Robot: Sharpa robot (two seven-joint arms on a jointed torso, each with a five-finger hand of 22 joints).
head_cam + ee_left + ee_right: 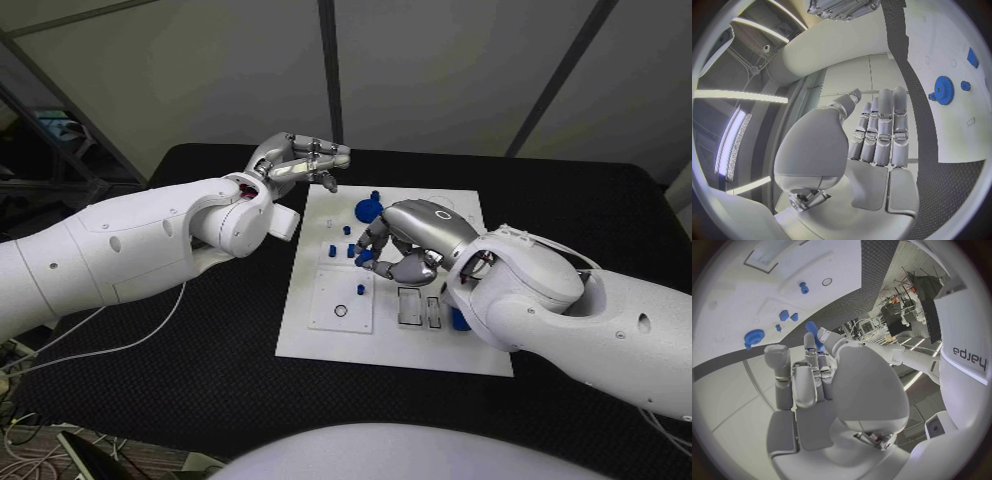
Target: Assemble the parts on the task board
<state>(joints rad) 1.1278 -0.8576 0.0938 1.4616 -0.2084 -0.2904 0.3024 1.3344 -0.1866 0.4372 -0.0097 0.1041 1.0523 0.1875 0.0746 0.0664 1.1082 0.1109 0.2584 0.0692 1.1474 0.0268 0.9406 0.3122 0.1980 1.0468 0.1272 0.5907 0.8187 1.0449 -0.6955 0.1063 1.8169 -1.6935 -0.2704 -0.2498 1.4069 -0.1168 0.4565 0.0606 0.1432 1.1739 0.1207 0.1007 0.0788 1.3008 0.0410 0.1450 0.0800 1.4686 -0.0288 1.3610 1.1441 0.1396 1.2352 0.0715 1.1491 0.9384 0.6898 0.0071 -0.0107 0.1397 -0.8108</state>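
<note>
The right robot hand (397, 245) pinches a blue part (814, 335) above the white board's (462, 355) middle; it should lower straight and seat gently. The left robot hand (300, 160) waits empty, fingers straight, at the far-left corner.

Count: one task board (332, 330), two hands, left hand (296, 160) and right hand (404, 240), one blue gear (944, 90). Small blue parts partly hidden, count unclear.

Grey panelled walls (433, 70) behind black table (216, 340)
</note>
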